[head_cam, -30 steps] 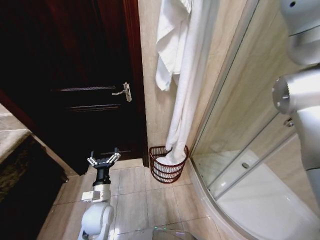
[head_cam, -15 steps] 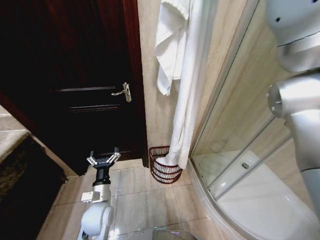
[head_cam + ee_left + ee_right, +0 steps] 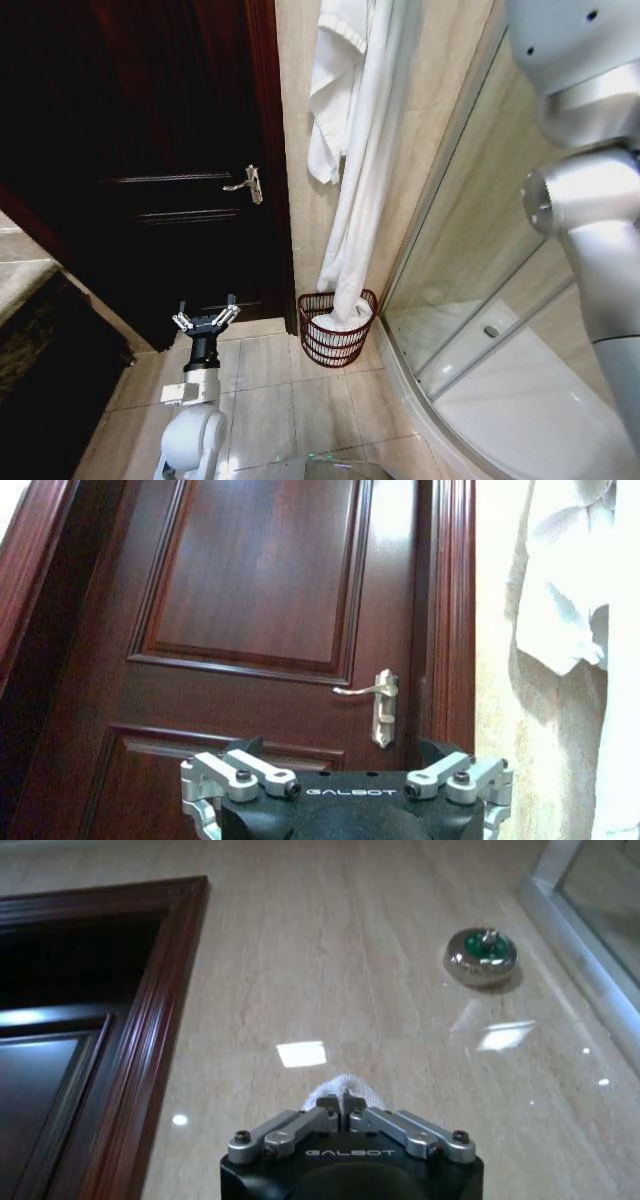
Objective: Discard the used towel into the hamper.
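Observation:
The used towel is long and white and hangs down the beige wall beside the door. Its lower end rests inside the hamper, a small round reddish-brown wire basket on the floor tiles. My right arm is raised high at the right. In the right wrist view my right gripper is shut on a tuft of the towel. Low at the left, my left gripper stays open and holds nothing. It faces the door, with the towel off to its side.
A dark wooden door with a metal handle stands left of the hamper. A glass shower screen and white shower tray fill the right. A dark cabinet stands at the left. A round metal fitting sits on the wall.
My right arm has moved leftward in the head view, and the hanging towel has swung a little with it. Its lower end stays in the hamper. The left arm has not moved.

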{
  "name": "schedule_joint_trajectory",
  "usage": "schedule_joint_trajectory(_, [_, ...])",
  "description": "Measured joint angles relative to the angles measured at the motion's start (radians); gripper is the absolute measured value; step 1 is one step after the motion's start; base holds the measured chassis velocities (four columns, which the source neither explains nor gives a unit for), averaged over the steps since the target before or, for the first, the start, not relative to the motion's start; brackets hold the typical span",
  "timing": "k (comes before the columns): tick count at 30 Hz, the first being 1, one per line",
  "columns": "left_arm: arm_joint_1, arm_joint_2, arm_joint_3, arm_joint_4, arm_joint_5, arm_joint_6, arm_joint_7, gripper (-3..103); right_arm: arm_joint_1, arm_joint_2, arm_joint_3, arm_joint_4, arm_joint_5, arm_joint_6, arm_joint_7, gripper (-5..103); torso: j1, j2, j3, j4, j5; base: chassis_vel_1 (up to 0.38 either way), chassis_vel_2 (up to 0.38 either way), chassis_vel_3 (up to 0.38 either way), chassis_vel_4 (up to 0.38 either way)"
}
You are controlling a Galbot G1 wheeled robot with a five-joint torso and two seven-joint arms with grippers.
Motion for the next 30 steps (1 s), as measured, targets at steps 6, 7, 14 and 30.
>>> schedule_joint_trajectory(6, [0.007, -0.004, 0.0, 0.005, 0.002, -0.015, 0.001, 100, -0.166, -0.098, -0.053, 0.184, 0.047, -0.007, 0.061, 2, 0.0, -0.001, 0.001, -0.0001, 0.0009, 0.0, 0.0, 0.0, 0.0])
schedule_joint_trajectory(7, [0.007, -0.003, 0.001, 0.005, 0.002, -0.015, 0.001, 100, -0.198, -0.119, -0.058, 0.226, 0.062, -0.012, 0.077, 2, 0.0, -0.001, 0.001, -0.0002, 0.001, 0.0, 0.0, 0.0, 0.0])
schedule_joint_trajectory(14, [0.0, -0.002, 0.004, 0.012, 0.002, -0.016, 0.001, 100, -0.324, -0.197, -0.067, 0.358, 0.12, -0.023, 0.116, 2, 0.0, -0.001, 0.0, -0.0003, 0.0007, 0.0, 0.0, 0.0, 0.0])
schedule_joint_trajectory(30, [-0.009, -0.004, 0.015, 0.027, 0.009, -0.001, -0.001, 100, -0.721, -0.338, -0.04, 0.648, 0.089, -0.001, 0.107, 2, -0.015, -0.032, -0.016, -0.0002, 0.0008, 0.0, 0.0, 0.0, 0.0])
